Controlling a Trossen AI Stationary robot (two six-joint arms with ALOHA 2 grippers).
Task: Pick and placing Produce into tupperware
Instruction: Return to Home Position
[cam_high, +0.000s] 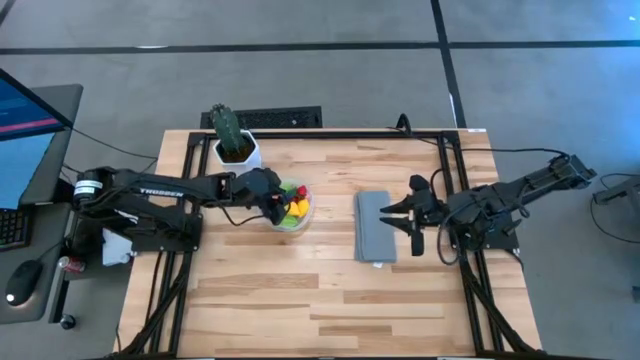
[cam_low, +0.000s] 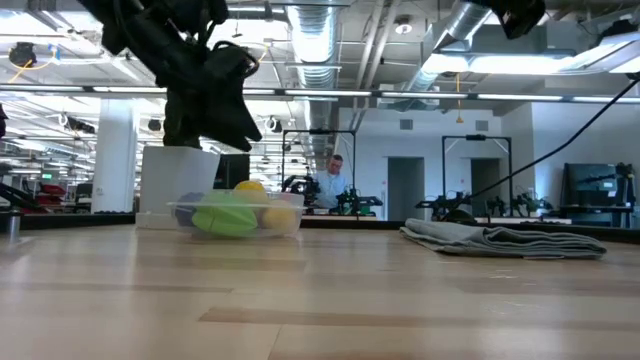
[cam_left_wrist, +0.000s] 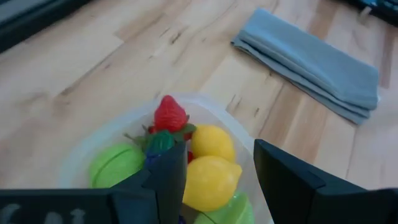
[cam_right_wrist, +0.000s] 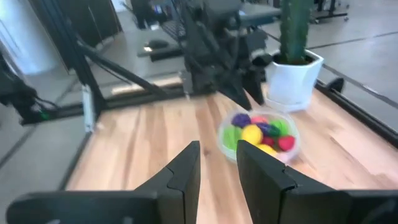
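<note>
Light wooden slatted table (cam_high: 300, 310). Left gripper (cam_high: 276, 204) hangs low right over the small round clear plastic container (cam_high: 305, 218), fingers spread, nothing between them. Right gripper (cam_high: 395, 212) hovers at the edge of the flat grey folded cloth (cam_high: 372, 235), fingers slightly apart, empty. Tiny toy produce (cam_left_wrist: 208, 177), yellow, green, red and purple, sits piled inside the container. Risk: left fingers clip the rim on pull-back, the light container tips and pieces spill. Right fingers are too high to snag the cloth.

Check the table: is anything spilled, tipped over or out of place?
Nothing stands out. The toy produce sits inside the clear container under the open left gripper, none loose on the table; the cactus stands upright and the grey cloth lies folded flat by the right gripper.
</note>
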